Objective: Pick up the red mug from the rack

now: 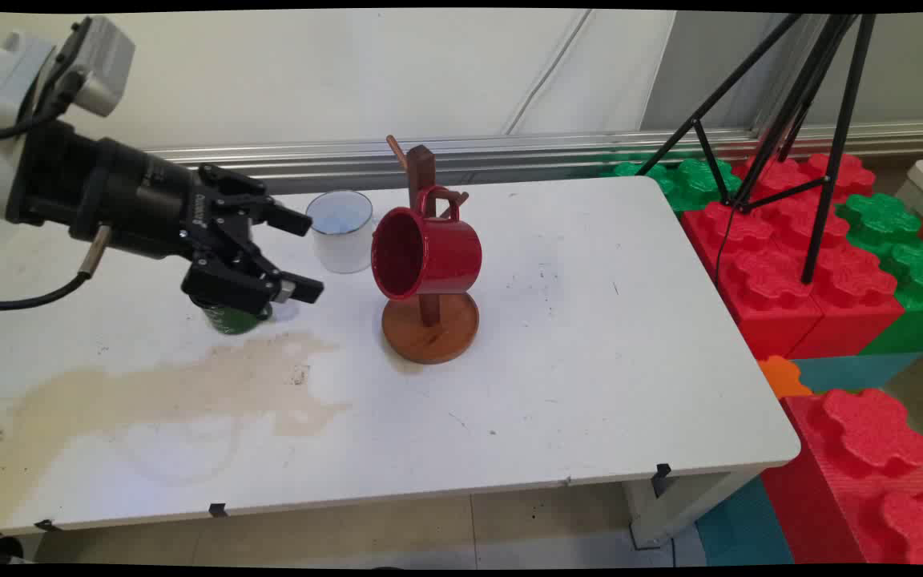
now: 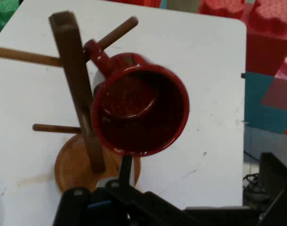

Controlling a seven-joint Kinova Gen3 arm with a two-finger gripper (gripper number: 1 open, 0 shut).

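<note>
- I take the wooden mug tree (image 1: 427, 264) as my landmark; it stands on its round base near the middle of the white table (image 1: 590, 361).
- A red mug (image 1: 426, 253) hangs by its handle on one of the tree's pegs, tipped on its side with its mouth facing left toward the gripper. In the hand view I look straight into it and see only its red inside.
- A white mug (image 1: 340, 231) stands upright just left of the tree and slightly behind it. I cannot tell what is in it.
- A dark green container (image 1: 231, 317) stands well left of the tree, mostly hidden under the gripper; its contents are hidden from me.
- The gripper (image 1: 301, 255) hovers left of the tree, level with the red mug and pointing at it. Its fingers are spread wide, holding nothing and touching nothing.
- A brownish stain (image 1: 173, 389) spreads over the table left of and in front of the tree.
</note>
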